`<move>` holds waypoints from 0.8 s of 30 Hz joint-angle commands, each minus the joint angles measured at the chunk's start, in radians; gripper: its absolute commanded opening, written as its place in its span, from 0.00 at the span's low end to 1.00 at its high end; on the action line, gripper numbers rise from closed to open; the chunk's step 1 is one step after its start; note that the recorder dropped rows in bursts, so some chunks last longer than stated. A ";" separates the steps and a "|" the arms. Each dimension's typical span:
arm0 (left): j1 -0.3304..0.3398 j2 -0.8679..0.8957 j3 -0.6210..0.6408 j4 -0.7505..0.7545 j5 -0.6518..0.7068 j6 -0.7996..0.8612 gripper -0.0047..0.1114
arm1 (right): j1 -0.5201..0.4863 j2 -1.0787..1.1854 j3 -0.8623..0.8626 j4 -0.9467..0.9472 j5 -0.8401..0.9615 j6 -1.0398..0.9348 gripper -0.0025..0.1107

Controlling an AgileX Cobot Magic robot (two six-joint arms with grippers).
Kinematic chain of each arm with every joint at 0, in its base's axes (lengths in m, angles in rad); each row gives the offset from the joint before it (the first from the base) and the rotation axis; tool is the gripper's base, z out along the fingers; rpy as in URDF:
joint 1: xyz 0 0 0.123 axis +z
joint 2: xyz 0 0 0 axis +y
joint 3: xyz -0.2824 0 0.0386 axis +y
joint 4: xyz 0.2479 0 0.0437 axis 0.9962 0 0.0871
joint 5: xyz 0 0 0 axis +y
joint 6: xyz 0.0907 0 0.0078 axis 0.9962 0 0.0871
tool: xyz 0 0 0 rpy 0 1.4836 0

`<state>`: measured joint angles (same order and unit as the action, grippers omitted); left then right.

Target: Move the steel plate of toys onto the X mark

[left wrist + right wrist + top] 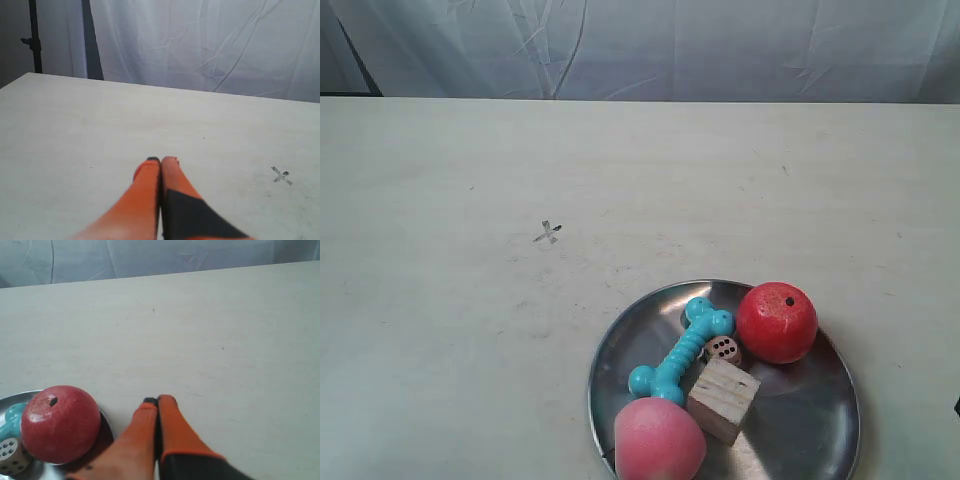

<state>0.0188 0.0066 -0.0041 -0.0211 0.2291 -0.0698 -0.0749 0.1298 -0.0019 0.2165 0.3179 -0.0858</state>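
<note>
**Plate of toys sits apart from the X mark; both grippers closed and empty**

In the exterior view, the X mark (548,233) lies left of the middle of the pale bench (430,330). It is a faint, thin grey cross about midway between the far edge and the near side, with bare bench all around it. The white curtain (720,50) hangs behind the far edge.

To its right and nearer the camera lies the steel plate (805,415), well apart from the mark. The bottom of the picture cuts off its near rim. The plate is round, shallow and shiny, with a raised rim.

Five toys lie on it:
- **The pink ball (659,440)** is leftmost, at the near-left rim.
- **The teal bone (680,350)** lies flat. Its long axis runs diagonally, with one knobbed end beside the pink ball and the other pointing toward the far edge and the view's right.
- **The wooden cube (723,399)** rests just right of the bone, turned so that a corner faces the camera.
- **The small brown die (723,349)** is tucked between the bone's far end and the cube, with a dotted face up.
- **The red ball (777,322)** is rightmost, at the far part of the plate. It is glossy, with a dark hole in its top.

The left gripper (161,161) has its orange fingers pressed together and grips nothing. It is over bare bench, with the X mark ahead of it and off to one side.

The right gripper (157,401) is likewise closed and empty, with its tips well above the bench, off to the right of the plate. Neither gripper touches the bench.
</note>
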 commanded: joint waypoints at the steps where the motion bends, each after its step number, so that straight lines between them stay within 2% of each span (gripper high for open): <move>1: 0.004 -0.007 0.004 0.008 -0.071 0.000 0.04 | -0.006 -0.004 0.002 -0.037 -0.025 -0.002 0.01; 6: 0.004 -0.007 0.004 -0.049 -0.270 0.000 0.04 | -0.006 -0.004 0.002 -0.188 -0.060 -0.010 0.01; 10: 0.004 -0.007 0.004 -0.041 -0.459 0.000 0.04 | -0.006 -0.004 0.002 -0.203 -0.060 -0.010 0.01; 13: 0.004 -0.007 0.004 -0.041 -0.541 -0.002 0.04 | -0.006 -0.004 0.002 -0.230 -0.077 -0.021 0.01; 15: 0.004 -0.007 0.004 -0.050 -0.565 -0.002 0.04 | -0.006 -0.004 0.002 -0.267 -0.137 -0.019 0.01; 17: 0.004 -0.007 0.004 -0.093 -0.565 -0.002 0.04 | -0.006 -0.004 0.002 -0.223 -0.247 -0.007 0.01; 22: 0.004 -0.007 0.004 -0.361 -0.482 -0.057 0.04 | -0.006 -0.004 0.002 0.001 -0.523 0.014 0.01; 24: 0.004 -0.007 0.001 -0.442 -0.429 -0.090 0.04 | -0.006 -0.004 0.002 0.176 -0.639 0.138 0.01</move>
<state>0.0188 0.0044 -0.0041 -0.3360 -0.2625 -0.1115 -0.0749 0.1298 -0.0019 0.2013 -0.1631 -0.0597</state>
